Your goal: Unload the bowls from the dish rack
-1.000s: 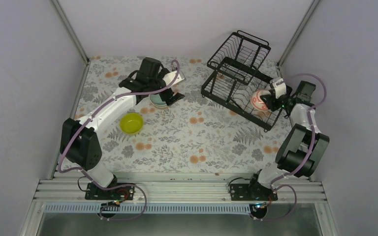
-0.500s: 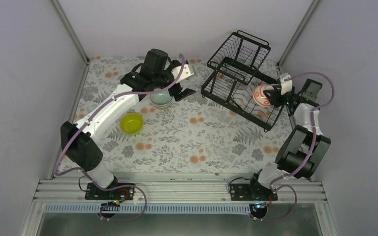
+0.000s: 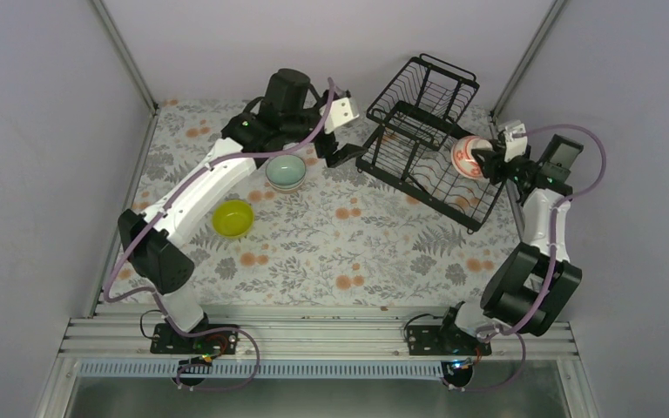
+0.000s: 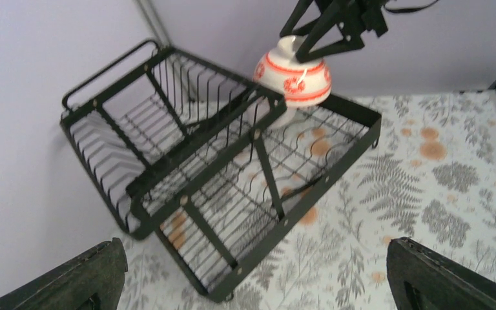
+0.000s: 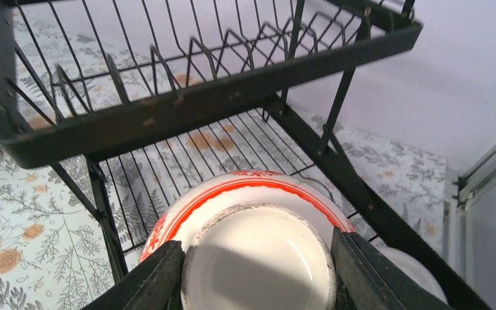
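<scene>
The black wire dish rack (image 3: 418, 131) stands at the far right of the table. My right gripper (image 3: 488, 162) is shut on the foot of the white bowl with red-orange pattern (image 3: 465, 155) and holds it above the lower tray. In the right wrist view the fingers (image 5: 145, 281) clamp this bowl (image 5: 258, 252). A white bowl (image 5: 413, 274) lies in the tray beneath. My left gripper (image 3: 340, 133) is open and empty, in the air between the mint-green bowl (image 3: 286, 172) and the rack. The lime-yellow bowl (image 3: 233, 218) sits on the table. The tan-brown bowl does not show clearly.
The rack's raised upper tier (image 4: 168, 123) holds nothing that I can see. The rack's near corner (image 4: 223, 290) lies just ahead of the left gripper (image 4: 258, 284). The flowered tablecloth (image 3: 357, 252) covers the table. Grey walls close in on three sides.
My right gripper has lifted the patterned bowl up out of the lower tray. My left arm has left the mint-green bowl and swung right toward the rack.
</scene>
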Action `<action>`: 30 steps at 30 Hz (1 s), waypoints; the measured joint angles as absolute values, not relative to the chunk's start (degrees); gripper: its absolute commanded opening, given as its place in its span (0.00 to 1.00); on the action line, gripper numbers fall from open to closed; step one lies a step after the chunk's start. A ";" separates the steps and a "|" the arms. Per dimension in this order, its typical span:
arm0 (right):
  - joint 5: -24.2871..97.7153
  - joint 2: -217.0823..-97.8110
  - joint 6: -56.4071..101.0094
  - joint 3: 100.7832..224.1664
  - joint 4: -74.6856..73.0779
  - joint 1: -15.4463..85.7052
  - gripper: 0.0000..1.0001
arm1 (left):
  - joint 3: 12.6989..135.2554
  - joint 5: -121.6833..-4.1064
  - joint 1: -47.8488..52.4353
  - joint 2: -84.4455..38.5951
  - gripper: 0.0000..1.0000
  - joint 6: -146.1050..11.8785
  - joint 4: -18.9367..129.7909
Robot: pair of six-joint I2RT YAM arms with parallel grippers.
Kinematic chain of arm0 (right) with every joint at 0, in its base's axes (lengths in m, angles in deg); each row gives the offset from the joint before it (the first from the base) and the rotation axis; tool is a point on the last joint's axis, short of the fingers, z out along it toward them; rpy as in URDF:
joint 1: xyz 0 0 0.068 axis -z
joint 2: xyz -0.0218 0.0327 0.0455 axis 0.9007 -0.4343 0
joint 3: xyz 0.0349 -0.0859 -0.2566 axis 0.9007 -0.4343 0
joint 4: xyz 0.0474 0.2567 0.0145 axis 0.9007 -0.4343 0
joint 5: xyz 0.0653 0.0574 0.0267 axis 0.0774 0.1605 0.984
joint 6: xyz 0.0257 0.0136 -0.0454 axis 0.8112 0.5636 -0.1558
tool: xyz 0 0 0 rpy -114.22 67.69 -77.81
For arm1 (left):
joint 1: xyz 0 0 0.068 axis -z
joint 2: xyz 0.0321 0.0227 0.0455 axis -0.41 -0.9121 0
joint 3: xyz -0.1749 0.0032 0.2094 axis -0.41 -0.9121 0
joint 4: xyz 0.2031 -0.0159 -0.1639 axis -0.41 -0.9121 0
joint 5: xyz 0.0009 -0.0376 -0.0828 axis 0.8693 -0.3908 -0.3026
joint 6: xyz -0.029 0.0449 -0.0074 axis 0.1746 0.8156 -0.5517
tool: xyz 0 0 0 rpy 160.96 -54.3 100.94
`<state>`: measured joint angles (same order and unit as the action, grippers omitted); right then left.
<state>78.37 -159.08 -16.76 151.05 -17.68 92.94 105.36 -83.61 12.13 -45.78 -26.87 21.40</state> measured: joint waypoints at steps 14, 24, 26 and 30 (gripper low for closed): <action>78.85 -155.13 -13.20 157.32 -17.84 92.94 0.35 | 120.02 -86.32 16.87 -55.57 1.00 -29.97 20.18; 80.89 -155.19 -9.66 160.90 -17.64 92.86 0.36 | 126.60 -88.35 17.35 -61.47 1.00 -33.38 20.79; 81.10 -155.46 -9.07 162.17 -17.81 92.66 0.36 | 128.22 -89.70 17.38 -62.80 1.00 -34.52 21.10; 80.86 -156.70 -8.15 165.82 -17.57 91.02 0.37 | 134.60 -92.87 17.44 -67.66 1.00 -37.36 21.49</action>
<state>80.86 -156.70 -8.15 165.82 -17.57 91.02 134.60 -92.87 17.44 -67.66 -37.36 21.49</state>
